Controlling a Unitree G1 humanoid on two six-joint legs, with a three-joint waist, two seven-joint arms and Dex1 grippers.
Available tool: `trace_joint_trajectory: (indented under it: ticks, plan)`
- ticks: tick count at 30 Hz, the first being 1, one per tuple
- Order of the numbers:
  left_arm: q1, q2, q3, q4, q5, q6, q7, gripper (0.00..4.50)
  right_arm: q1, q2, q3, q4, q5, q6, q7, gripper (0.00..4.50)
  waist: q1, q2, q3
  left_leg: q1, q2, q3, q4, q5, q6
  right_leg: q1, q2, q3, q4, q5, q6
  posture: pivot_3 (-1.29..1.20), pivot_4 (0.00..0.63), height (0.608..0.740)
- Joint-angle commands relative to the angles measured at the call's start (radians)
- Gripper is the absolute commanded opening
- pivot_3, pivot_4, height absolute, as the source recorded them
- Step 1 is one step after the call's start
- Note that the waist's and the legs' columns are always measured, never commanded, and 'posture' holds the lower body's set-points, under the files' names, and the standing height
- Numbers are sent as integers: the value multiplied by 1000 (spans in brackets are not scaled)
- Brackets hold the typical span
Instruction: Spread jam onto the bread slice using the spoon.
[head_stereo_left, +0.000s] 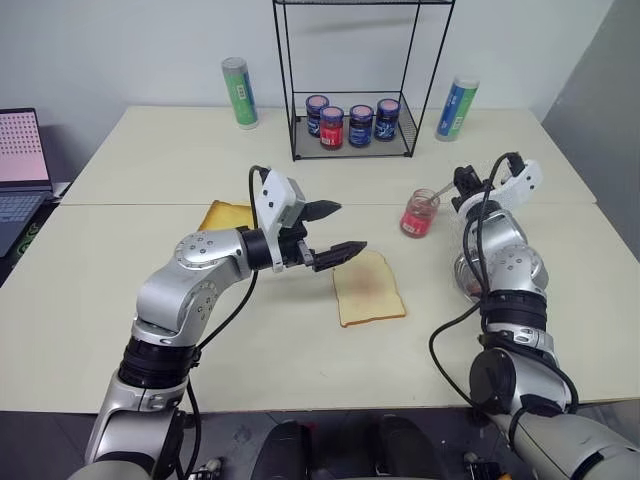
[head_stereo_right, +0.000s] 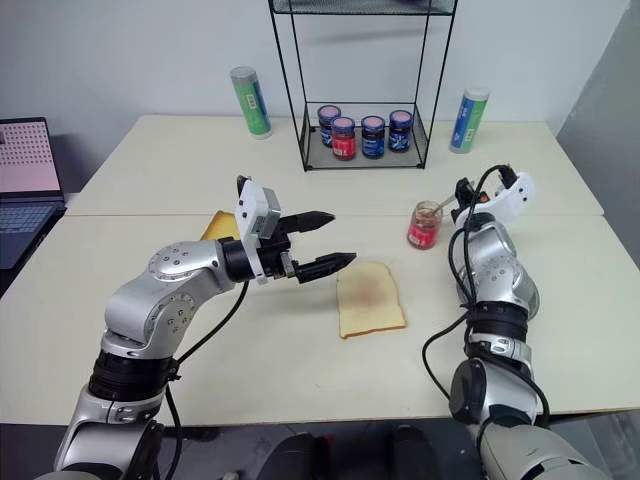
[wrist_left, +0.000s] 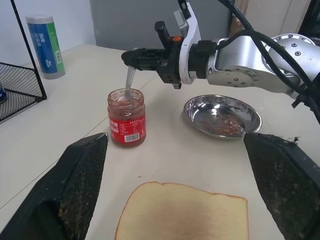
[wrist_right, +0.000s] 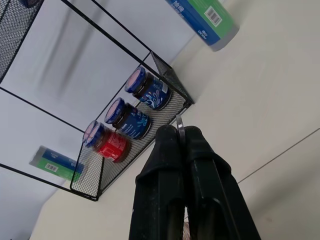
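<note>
While right tool (wrist_left: 131, 56) pinches spoon (wrist_left: 129, 84), bowl in jam (wrist_left: 126, 114)

Red jam (wrist_left: 127, 103), pale cream bread slice (head_stereo_left: 368, 289)

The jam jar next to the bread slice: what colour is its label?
Red, on the clear jam jar; the left wrist view shows it best.

Two head cameras look forward and down over a cream table (head_stereo_left: 300, 370), showing nearly the same wide scene. The left wrist camera looks level and close across the tabletop between its own fingers (wrist_left: 70, 190). The right wrist camera, tilted, looks toward a wire rack (wrist_right: 125, 145) also at upper centre of both head views.
</note>
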Motion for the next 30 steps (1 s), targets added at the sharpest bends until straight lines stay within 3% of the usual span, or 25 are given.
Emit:
trace_joint_trajectory:
  ticks: [1, 30]
  plan:
    - [-12, 8, 19, -23, -5, -16, -11, 4500, -24, -9, -4, -58, 22, -12, 5, 61, 0, 0, 0, 0, 0, 0, 0, 0, 0, 0, 0, 0, 0, 0, 0, 0, 150, 740]
    - [-48, 6, 10, 9, 5, -18, -40, 4500, -31, -4, -92, -105, 140, -17, -63, 61, 0, 0, 0, 0, 0, 0, 0, 0, 0, 0, 0, 0, 0, 0, 0, 0, 150, 740]
